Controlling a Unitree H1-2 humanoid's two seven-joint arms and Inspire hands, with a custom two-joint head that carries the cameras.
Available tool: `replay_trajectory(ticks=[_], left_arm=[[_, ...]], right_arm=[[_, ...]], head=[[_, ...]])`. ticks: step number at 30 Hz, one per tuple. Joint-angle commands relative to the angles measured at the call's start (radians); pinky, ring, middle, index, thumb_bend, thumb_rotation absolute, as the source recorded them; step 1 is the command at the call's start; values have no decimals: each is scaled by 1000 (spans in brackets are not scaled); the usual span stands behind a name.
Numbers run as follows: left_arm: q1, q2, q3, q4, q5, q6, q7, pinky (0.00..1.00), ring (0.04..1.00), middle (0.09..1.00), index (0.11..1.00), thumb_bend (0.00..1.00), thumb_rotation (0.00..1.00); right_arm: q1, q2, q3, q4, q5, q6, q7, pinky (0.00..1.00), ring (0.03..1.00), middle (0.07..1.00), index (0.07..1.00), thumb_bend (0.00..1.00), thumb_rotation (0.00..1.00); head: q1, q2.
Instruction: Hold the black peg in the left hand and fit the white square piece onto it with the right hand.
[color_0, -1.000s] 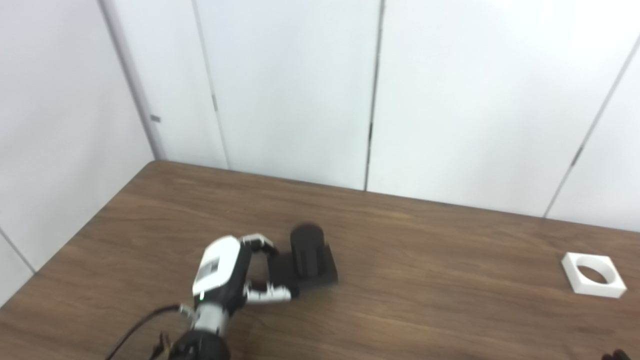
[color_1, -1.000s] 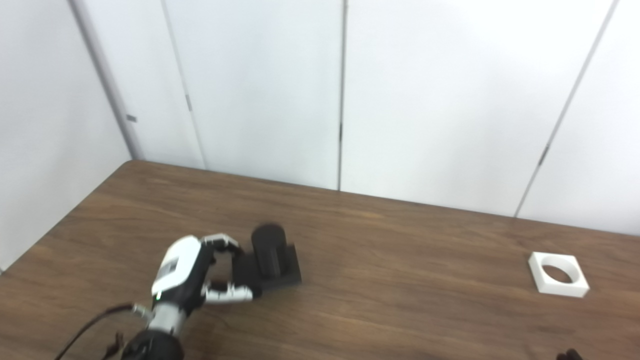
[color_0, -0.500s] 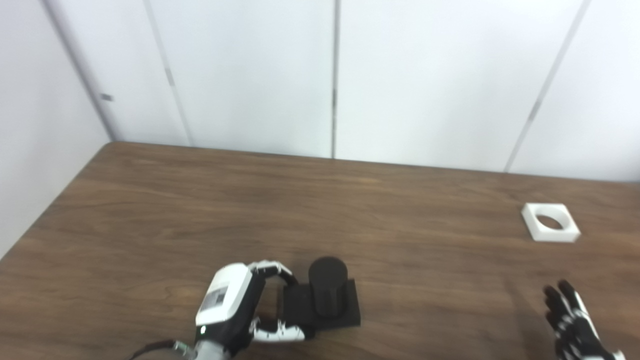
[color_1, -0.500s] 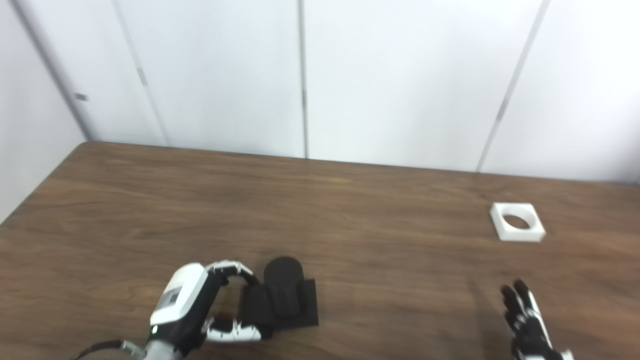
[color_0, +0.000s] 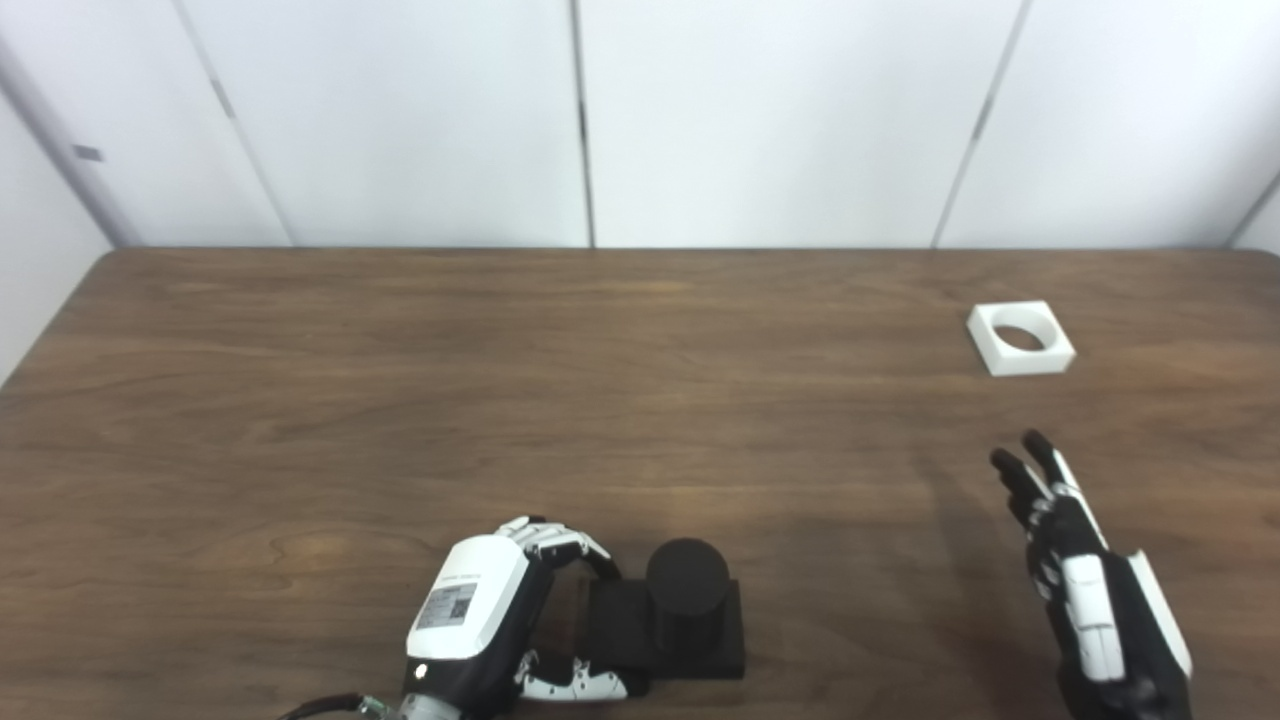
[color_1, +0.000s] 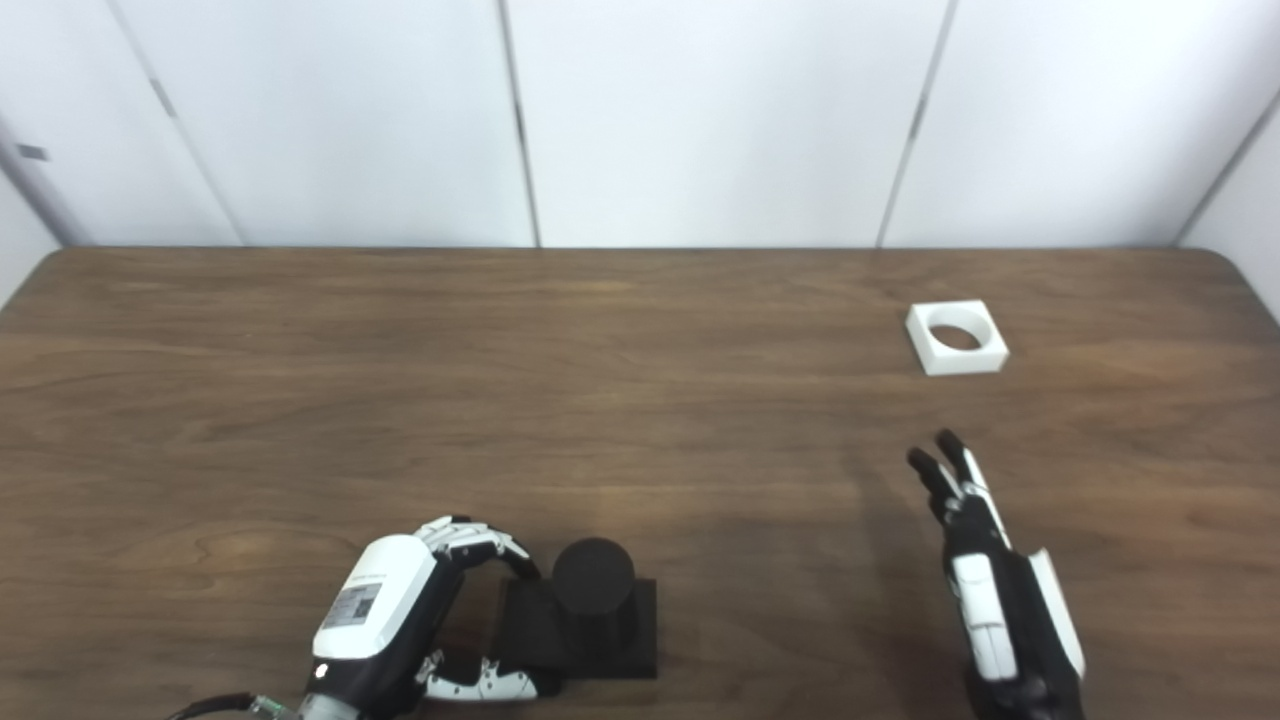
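Black and blocky in the left eye view: the black peg (color_0: 686, 592) at bottom centre, a stub cylinder upright on a square base, flat on the worktop (color_0: 500, 380). Left hand (color_0: 500, 620) curled around the base's left edge, fingers (color_0: 560, 540) touching it, not lifted. Looks rigid, probably light plastic; best gripped by the base, cylinder left free. White square piece (color_0: 1020, 338) at upper right, round hole through it.

In the right eye view, right hand (color_1: 985, 590) at lower right, fingers spread and empty, well apart from the white square piece (color_1: 957, 337). Seems stiff, smooth, thin-walled; outer side faces the likely hold, hole kept clear.
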Motion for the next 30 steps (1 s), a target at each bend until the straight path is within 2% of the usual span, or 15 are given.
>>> replay_trajectory(ticks=[1, 4, 19, 23, 25, 30], left_arm=[[3, 3, -13, 11, 13, -21, -21, 927, 778, 699, 483, 520, 47], [4, 6, -12, 19, 19, -20, -38, 950, 785, 699, 483, 521, 48], [-1, 22, 12, 48, -7, -20, -91, 893, 791, 710, 484, 521, 48], [-5, 26, 22, 52, -13, -27, -93, 879, 782, 706, 484, 521, 48], [-7, 27, 27, 55, -17, -33, -93, 875, 779, 704, 484, 521, 48], [-11, 30, 32, 55, -21, -38, -99, 865, 775, 702, 484, 521, 47]], right_arm=[[-2, 29, 5, -42, -7, -10, -14, 1000, 963, 920, 962, 604, 1000], [-2, 32, 11, -50, -17, 0, -21, 1000, 957, 918, 961, 601, 1000], [-19, 38, 35, -69, -34, 35, -50, 998, 938, 898, 949, 581, 1000], [-42, 3, 31, -134, -61, 149, -42, 1000, 951, 920, 948, 566, 979], [-76, -36, 18, -167, -112, 220, -34, 993, 948, 927, 941, 543, 892], [-202, -152, -27, -207, -234, 394, 0, 902, 914, 904, 913, 541, 649]], head=[[-9, 5], [-24, 14], [-105, 32], [-145, 32], [-159, 32], [-180, 35]])
